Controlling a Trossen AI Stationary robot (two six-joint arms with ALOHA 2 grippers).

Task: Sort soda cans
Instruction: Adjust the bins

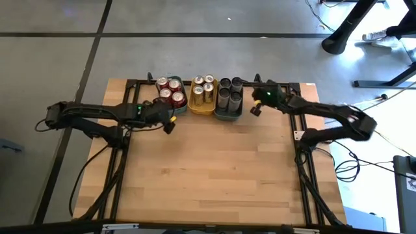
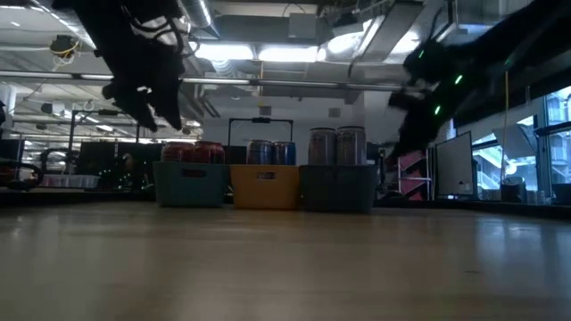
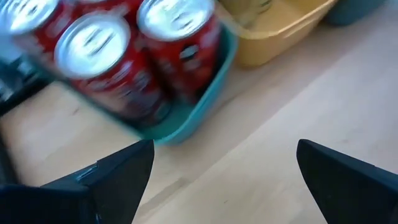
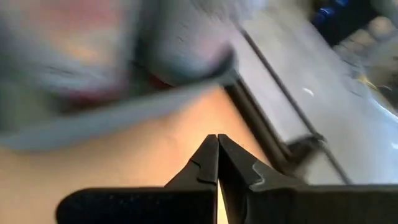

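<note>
Near the top centre of the wooden desk [image 1: 214, 169], three trays sit side by side: red soda cans [image 1: 170, 91] in the teal tray [image 1: 181, 109], gold soda cans [image 1: 203, 90] in the yellow tray [image 1: 201, 110], dark grey soda cans [image 1: 229, 92] in the grey-blue tray [image 1: 227, 117]. The left gripper [image 1: 170, 123], fingers apart and empty, hovers just below the teal tray. The right gripper [image 1: 255, 109], fingers together, hangs right of the grey-blue tray.

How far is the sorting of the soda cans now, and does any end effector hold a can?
It looks finished. The red cans stand in the teal tray, the gold cans in the yellow tray, and the dark grey cans in the grey-blue tray. No can is loose on the table. The left end effector is open and empty; the right end effector is shut and empty. Nothing visible remains.
</note>
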